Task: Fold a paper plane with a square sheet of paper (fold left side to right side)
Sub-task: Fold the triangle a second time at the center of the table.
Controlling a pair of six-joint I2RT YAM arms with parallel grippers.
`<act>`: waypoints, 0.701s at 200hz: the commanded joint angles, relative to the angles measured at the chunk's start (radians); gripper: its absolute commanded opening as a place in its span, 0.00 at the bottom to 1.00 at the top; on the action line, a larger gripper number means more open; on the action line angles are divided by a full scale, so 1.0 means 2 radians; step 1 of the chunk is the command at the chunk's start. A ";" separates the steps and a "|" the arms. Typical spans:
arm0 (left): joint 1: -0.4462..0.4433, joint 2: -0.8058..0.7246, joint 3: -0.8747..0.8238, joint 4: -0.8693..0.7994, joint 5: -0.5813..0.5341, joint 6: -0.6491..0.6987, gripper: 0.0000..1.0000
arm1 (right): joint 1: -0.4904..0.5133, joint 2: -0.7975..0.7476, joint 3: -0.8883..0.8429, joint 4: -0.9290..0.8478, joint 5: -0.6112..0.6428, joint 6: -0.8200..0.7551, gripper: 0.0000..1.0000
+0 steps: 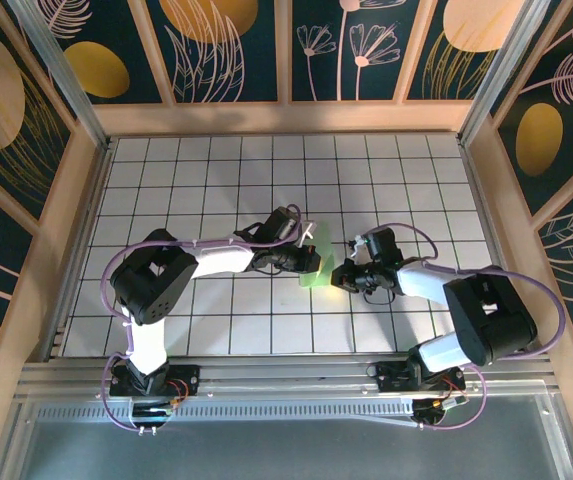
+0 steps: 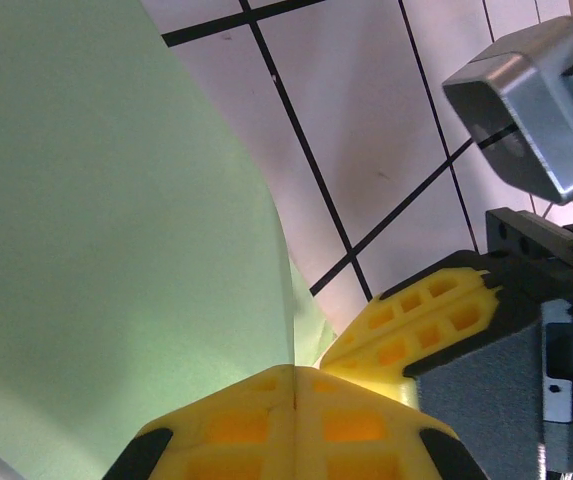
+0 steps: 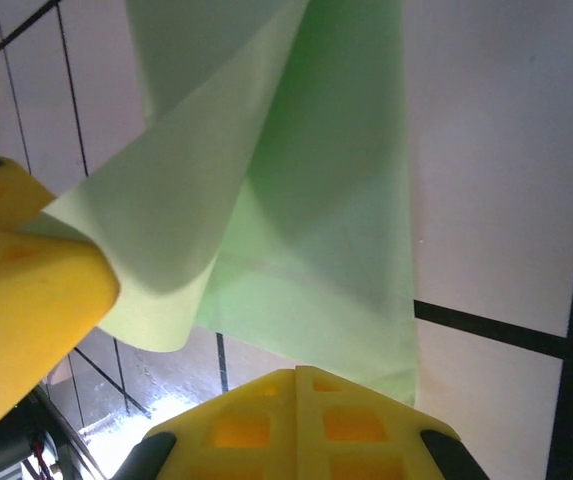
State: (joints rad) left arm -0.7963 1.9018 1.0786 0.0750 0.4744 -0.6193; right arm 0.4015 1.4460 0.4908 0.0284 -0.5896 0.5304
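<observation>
We see the square sheet of paper [image 3: 306, 200] mid-fold, flap lifted, uncreased; we judge nearly all folding remains. Left hand [image 2: 294, 385] pinches the flap, right hand [image 3: 297, 390] pinches the sheet's edge.

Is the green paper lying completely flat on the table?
No, in the right wrist view the green paper has one layer lifted and curling over the layer beneath.

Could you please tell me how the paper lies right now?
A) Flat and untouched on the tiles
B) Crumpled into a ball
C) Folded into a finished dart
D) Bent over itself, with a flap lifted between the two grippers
D: in the right wrist view the paper curves up as a flap over a lower layer, between the left gripper and the right gripper.
</observation>
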 commanded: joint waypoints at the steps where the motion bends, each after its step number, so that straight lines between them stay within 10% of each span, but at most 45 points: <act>1: 0.005 0.006 -0.005 -0.001 0.005 -0.004 0.00 | 0.006 0.010 0.009 0.015 0.016 0.000 0.00; 140: 0.006 0.009 -0.005 -0.005 0.009 0.002 0.00 | 0.006 0.027 0.020 0.036 0.016 0.007 0.00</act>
State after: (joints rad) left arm -0.7898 1.9030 1.0786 0.0669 0.4721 -0.6186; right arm 0.4061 1.4784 0.5041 0.0612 -0.5613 0.5327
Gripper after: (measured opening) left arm 0.044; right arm 0.047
